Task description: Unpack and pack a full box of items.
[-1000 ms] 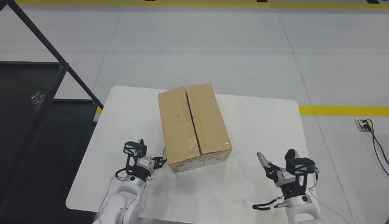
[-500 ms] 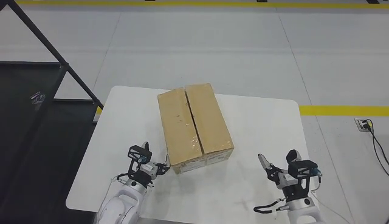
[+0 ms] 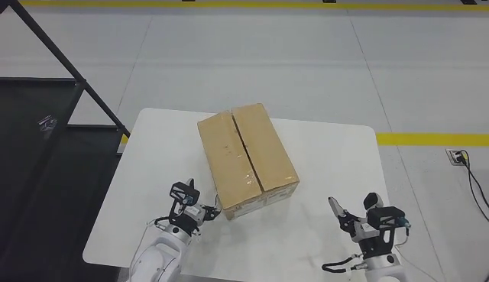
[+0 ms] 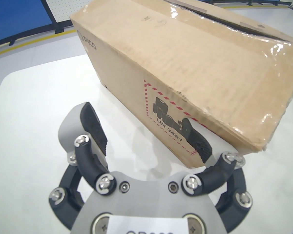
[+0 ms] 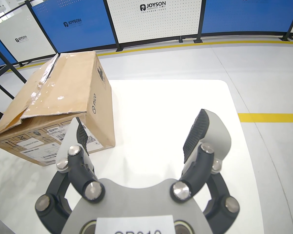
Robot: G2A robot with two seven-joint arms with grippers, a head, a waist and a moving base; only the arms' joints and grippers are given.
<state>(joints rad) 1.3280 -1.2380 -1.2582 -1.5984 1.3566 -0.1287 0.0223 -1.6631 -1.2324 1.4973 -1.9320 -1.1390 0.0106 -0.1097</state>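
A closed brown cardboard box (image 3: 246, 158) lies across the middle of the white table (image 3: 328, 152), its two top flaps meeting in a taped seam. My left gripper (image 3: 205, 210) stands open at the box's near left corner. In the left wrist view one of that gripper's fingers (image 4: 196, 142) rests against the box's long side wall (image 4: 175, 74) and the other stands free over the table. My right gripper (image 3: 351, 213) is open at the table's near right, well apart from the box (image 5: 56, 98), with nothing between its fingers (image 5: 197, 132).
A black frame rack (image 3: 46, 129) stands off the table's left side. Bare tabletop (image 5: 166, 103) lies between the box and the right gripper. Blue and white partition panels (image 5: 151, 10) line the far side of the floor.
The left gripper has moved right along the near edge to the box's corner. The box's near end has swung slightly to the right. The right gripper has drifted a little toward the near edge.
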